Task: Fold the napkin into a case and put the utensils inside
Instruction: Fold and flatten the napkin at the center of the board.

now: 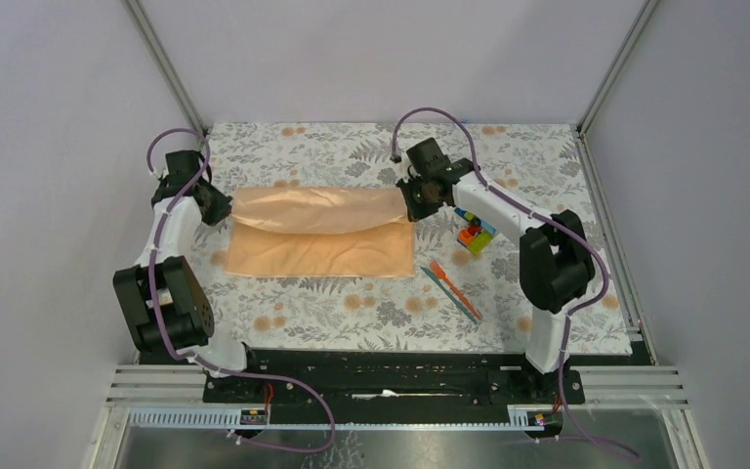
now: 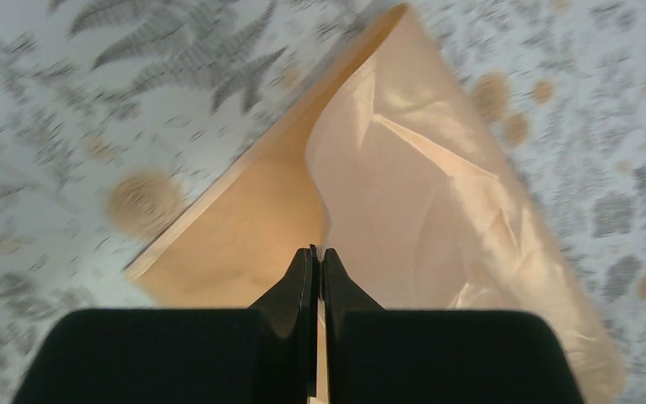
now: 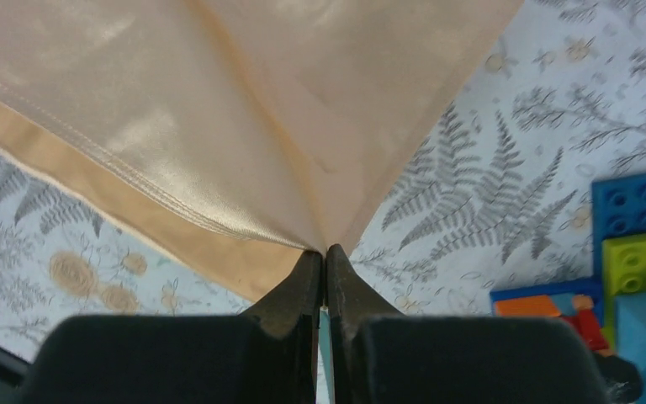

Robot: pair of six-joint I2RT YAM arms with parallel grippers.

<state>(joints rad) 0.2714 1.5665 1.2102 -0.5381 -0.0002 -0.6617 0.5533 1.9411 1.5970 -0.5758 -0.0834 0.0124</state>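
The peach-orange satin napkin point(image 1: 322, 234) lies on the floral mat, its far half lifted and rolled over toward the near half. My left gripper point(image 1: 217, 207) is shut on the napkin's left far corner point(image 2: 362, 202). My right gripper point(image 1: 416, 198) is shut on the right far corner point(image 3: 303, 126), which hangs taut from its tips point(image 3: 324, 252). The two utensils, one orange point(image 1: 446, 281) and one teal point(image 1: 452, 296), lie side by side on the mat right of the napkin's near corner, apart from both grippers.
A cluster of multicoloured toy blocks point(image 1: 475, 236) point(image 3: 631, 252) sits just right of the right gripper. The floral mat point(image 1: 352, 313) covers the table. Metal frame posts point(image 1: 171, 68) rise at the back corners, grey walls behind.
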